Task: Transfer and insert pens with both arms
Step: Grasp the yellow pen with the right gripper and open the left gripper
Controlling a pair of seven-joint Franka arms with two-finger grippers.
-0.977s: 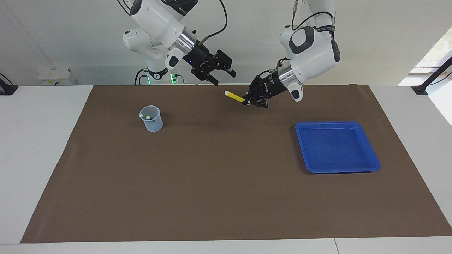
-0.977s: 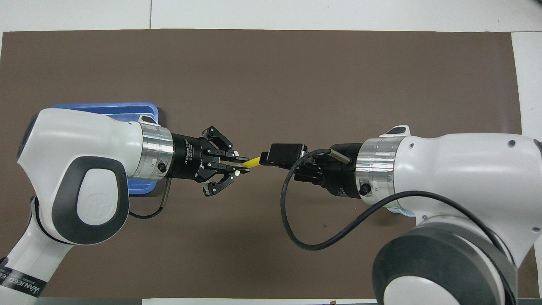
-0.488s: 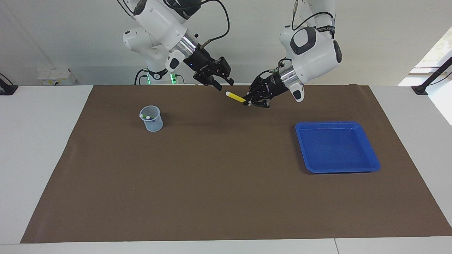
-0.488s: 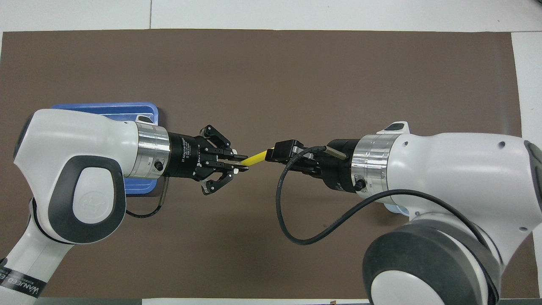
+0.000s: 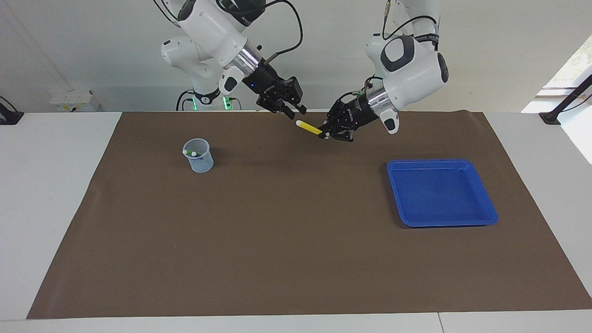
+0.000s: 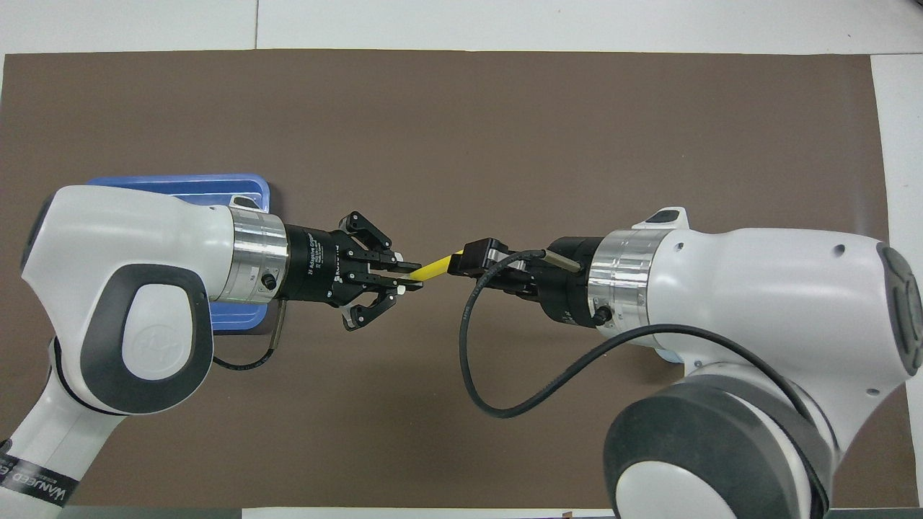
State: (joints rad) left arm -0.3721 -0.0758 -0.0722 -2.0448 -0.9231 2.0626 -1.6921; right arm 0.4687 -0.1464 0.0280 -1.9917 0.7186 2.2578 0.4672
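The arms (image 6: 130, 288) have smooth, glossy white shells with dark grey panels and brushed-metal wrist rings, and the grippers (image 6: 404, 276) are matt black. The mat (image 5: 296, 240) looks like matt brown paper or cloth, lying on a smooth white table (image 5: 46, 194). The tray (image 5: 485, 213) is glossy blue plastic, the cup (image 5: 199, 156) translucent plastic, the yellow pen (image 5: 309, 127) smooth plastic.

L gripper (image 5: 325, 134) clamped shut, R gripper (image 5: 296, 110) tip-to-tip w/ it, both raised.
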